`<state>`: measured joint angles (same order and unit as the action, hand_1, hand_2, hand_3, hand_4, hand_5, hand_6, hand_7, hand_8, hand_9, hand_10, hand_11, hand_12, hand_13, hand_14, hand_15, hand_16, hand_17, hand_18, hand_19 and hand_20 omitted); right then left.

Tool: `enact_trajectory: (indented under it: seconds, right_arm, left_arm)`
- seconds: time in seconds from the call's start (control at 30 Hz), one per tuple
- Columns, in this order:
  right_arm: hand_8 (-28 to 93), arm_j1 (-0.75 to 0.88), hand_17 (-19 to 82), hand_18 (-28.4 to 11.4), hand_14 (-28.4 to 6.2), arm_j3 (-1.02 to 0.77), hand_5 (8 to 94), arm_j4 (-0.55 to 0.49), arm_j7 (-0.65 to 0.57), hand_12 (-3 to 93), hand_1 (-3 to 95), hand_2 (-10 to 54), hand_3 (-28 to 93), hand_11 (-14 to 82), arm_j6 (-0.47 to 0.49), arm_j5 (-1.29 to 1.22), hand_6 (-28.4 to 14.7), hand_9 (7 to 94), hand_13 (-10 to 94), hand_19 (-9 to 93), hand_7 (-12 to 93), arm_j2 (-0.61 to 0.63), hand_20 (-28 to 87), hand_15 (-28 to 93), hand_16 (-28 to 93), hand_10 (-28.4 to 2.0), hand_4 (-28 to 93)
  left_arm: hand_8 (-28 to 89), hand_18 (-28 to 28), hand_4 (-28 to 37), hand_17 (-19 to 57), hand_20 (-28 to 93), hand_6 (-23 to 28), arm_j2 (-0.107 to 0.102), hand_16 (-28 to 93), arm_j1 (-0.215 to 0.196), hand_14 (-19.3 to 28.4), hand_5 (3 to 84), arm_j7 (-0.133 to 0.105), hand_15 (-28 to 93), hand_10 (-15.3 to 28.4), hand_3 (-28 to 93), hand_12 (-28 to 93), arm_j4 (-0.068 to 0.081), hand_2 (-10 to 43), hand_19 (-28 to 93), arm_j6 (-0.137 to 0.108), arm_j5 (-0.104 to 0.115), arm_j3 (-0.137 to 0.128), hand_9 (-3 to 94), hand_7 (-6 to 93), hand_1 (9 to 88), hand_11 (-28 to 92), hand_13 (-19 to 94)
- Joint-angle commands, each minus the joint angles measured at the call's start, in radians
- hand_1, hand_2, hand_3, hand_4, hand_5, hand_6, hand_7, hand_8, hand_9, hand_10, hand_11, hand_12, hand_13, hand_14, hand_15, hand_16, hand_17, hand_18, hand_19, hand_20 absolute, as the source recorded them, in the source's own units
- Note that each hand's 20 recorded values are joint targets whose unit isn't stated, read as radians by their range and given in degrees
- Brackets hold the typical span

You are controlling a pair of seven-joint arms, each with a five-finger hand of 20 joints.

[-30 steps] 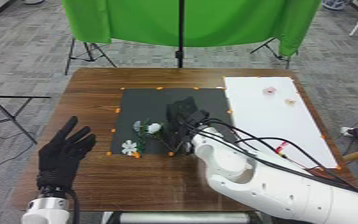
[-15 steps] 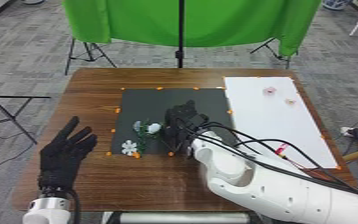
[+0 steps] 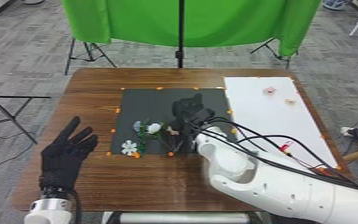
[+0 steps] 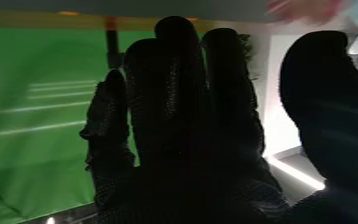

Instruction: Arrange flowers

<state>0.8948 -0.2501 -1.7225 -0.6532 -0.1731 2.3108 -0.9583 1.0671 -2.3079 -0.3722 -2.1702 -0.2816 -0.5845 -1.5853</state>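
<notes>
Currently, your right hand (image 3: 189,106), black-gloved, is positioned over the dark rectangular mat (image 3: 144,102), fingers straight, thumb wide apart. Your left hand (image 3: 62,155) is open beside the mat. Locate the rounded white flower (image 3: 154,127) and flat-petalled white flower (image 3: 128,147) on the mat; two small pale-pink flowers (image 3: 270,90) lie on the white rectangular sheet (image 3: 255,110).

The right arm (image 3: 273,187) is glossy white with rounded casings, and black cables (image 3: 266,151) loop along it. The left arm (image 3: 47,216) is white too, with a greyish band (image 3: 50,204) and a dark cable (image 3: 76,206). Black fabric covers the left hand (image 3: 62,162) and right hand (image 3: 188,109), textured like knitwear.
</notes>
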Motion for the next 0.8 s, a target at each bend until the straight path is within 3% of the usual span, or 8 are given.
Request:
enact_trajectory:
  seconds: [0.03, 0.17, 0.23, 0.33, 0.57, 0.8]
  right_arm:
    - [-13, -0.021, 21, -22.9, -10.7, -0.072, 68.3, -0.053, -0.049, 15.9, 34.7, -9.5, 80, 26.8, -0.044, -0.022, 1.1, 70.8, 62, 81, 15, 0.087, 43, 71, 16, -13.0, -28]
    - [-13, -0.016, 21, -22.9, -10.8, -0.128, 68.3, -0.083, -0.082, 15.8, 35.2, -9.5, 80, 26.6, -0.065, -0.052, 0.9, 70.8, 62, 81, 14, 0.141, 43, 72, 16, -13.2, -28]
    - [-13, -0.015, 21, -23.0, -10.8, -0.151, 68.3, -0.092, -0.1, 15.8, 35.3, -9.5, 80, 26.6, -0.094, -0.051, 0.8, 70.7, 62, 81, 14, 0.177, 43, 72, 16, -13.3, -28]
    - [-13, -0.024, 21, -23.0, -10.9, -0.192, 68.4, -0.074, -0.16, 15.7, 35.2, -9.5, 80, 26.5, -0.131, -0.069, 0.7, 70.5, 61, 81, 14, 0.225, 43, 72, 16, -13.3, -28]
    - [-13, -0.094, 20, -23.0, -12.9, -0.215, 61.9, 0.084, -0.272, 15.1, 34.1, -9.5, 81, 25.8, -0.145, -0.213, -0.4, 62.4, 56, 80, 15, 0.331, 41, 73, 15, -15.4, -28]
    - [-13, -0.123, 20, -23.2, -15.1, -0.209, 52.6, 0.216, -0.315, 14.0, 32.6, -9.5, 82, 22.4, -0.04, -0.32, -1.1, 51.3, 49, 79, 15, 0.356, 38, 73, 12, -17.8, -28]
  left_arm:
    - [-8, 28.4, -27.6, -3.4, 45, 7.6, -0.001, -11, -0.021, 28.4, 34.9, -0.01, 61, 20.7, 82, 11, -0.001, 7.2, 49, -0.009, 0.01, 0.001, 35.3, 8.8, 22.0, 25, 23]
    - [-8, 28.4, -27.5, -3.4, 45, 7.6, -0.002, -11, -0.025, 28.4, 34.9, -0.015, 61, 20.7, 82, 11, -0.001, 7.2, 49, -0.01, 0.012, 0.005, 35.3, 8.8, 21.9, 25, 23]
    - [-8, 28.4, -27.5, -3.4, 45, 7.6, -0.01, -11, -0.027, 28.4, 34.9, -0.03, 61, 20.7, 82, 11, -0.001, 7.2, 49, -0.015, 0.021, 0.011, 35.3, 8.7, 22.0, 25, 23]
    - [-8, 28.4, -27.5, -3.4, 45, 7.6, -0.007, -11, -0.022, 28.4, 34.8, -0.024, 61, 20.7, 82, 11, 0.001, 7.2, 49, -0.011, 0.016, 0.008, 35.3, 8.7, 22.0, 25, 23]
    - [-8, 28.4, -27.5, -3.4, 45, 7.6, 0.001, -11, -0.019, 28.4, 34.8, -0.027, 61, 20.7, 82, 11, 0.004, 7.2, 49, -0.008, 0.015, 0.011, 35.3, 8.8, 22.0, 25, 23]
    - [-8, 28.4, -27.5, -3.4, 45, 7.6, -0.002, -11, -0.008, 28.4, 34.9, -0.032, 61, 20.7, 82, 11, 0.006, 7.1, 49, -0.007, 0.015, 0.018, 35.3, 8.7, 21.9, 25, 23]
